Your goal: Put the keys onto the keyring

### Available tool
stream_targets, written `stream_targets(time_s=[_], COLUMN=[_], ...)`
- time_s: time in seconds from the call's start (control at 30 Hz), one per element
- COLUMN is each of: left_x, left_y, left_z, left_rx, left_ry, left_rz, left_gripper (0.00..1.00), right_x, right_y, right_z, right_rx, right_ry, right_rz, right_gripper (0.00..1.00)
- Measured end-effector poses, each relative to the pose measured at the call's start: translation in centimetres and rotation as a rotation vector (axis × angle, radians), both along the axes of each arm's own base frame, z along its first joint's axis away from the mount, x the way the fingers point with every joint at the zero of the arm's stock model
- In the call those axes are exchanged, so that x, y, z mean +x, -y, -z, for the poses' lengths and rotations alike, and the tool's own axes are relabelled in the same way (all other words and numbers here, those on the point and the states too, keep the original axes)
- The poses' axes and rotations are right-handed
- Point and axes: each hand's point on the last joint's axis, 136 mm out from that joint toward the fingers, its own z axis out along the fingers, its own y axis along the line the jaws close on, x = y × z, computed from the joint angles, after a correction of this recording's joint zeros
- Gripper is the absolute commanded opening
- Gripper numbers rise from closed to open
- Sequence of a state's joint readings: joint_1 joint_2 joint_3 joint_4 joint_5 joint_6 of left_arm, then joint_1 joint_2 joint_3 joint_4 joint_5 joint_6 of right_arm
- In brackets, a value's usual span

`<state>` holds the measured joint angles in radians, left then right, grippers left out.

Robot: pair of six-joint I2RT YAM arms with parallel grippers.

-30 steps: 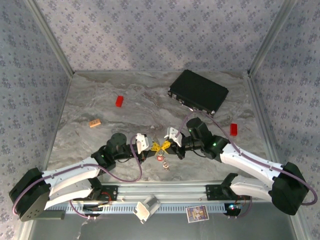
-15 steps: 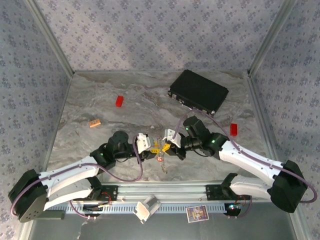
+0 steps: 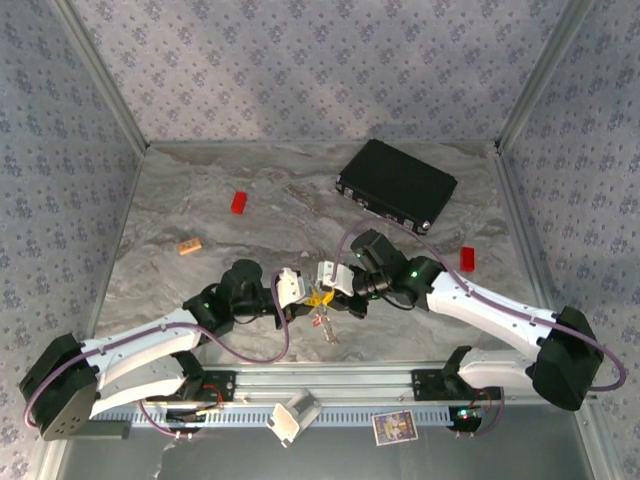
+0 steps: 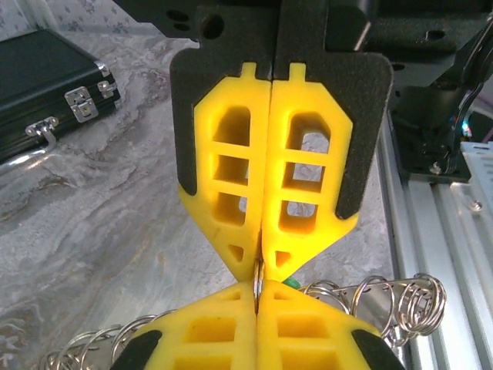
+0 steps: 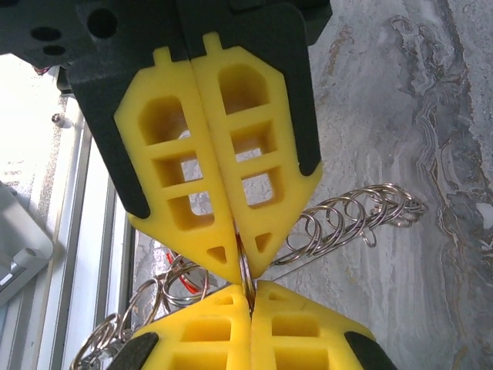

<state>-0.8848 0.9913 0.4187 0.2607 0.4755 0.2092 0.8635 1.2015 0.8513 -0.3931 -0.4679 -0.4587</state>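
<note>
Silvery keyring (image 5: pixel 350 220), a floppy chain of small wire rings, passes right through the place where both jaws meet. From the top view the left gripper (image 3: pixel 309 300) and the right gripper (image 3: pixel 328 294) stand nose to nose, tip against tip. The keys (image 3: pixel 322 323) hang just under that meeting point, on the side toward the arm bases.

Both wrist views show two pairs of yellow fingertips (image 4: pixel 231 231), one pair from above and one from below, w/ the points touching. One thin wire of the keyring sits in the seam btw. the pads and runs from one pair into the other. The rest of the chain spreads out in a bunch on each side of the jaws, near the tips. Whether it touches the outer faces of the fingers I cannot tell.

A green key head (image 4: pixel 291 283) peeks out just beside the tips, on the side of the metal rail (image 4: pixel 431 231). How it is joined to the chain is hidden.

Jaws: both pairs are clenched, w/ no gap btw. the pads except the wire itself, i.e. each one grasps the keyring. A black case (image 3: pixel 396 182) lies well apart, beyond the jaws.
</note>
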Motion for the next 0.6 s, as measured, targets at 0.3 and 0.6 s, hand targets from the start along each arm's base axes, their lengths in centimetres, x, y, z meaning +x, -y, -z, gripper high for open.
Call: stream_targets(time_s=[0.3, 0.6], left_x=[-0.08, -0.15], left_y=[-0.01, -0.20], left_z=[-0.05, 0.01], left_rx=[-0.056, -0.123], left_ry=[-0.021, -0.039], left_rz=[-0.016, -0.038], left_gripper=[0.00, 0.00], right_x=[0.08, 0.02], right_y=[0.76, 0.20], right_z=[-0.16, 0.00], right_rx=[0.155, 0.222], right_ry=[-0.055, -0.089], right_rz=[0.076, 0.092], right_gripper=[0.27, 0.24])
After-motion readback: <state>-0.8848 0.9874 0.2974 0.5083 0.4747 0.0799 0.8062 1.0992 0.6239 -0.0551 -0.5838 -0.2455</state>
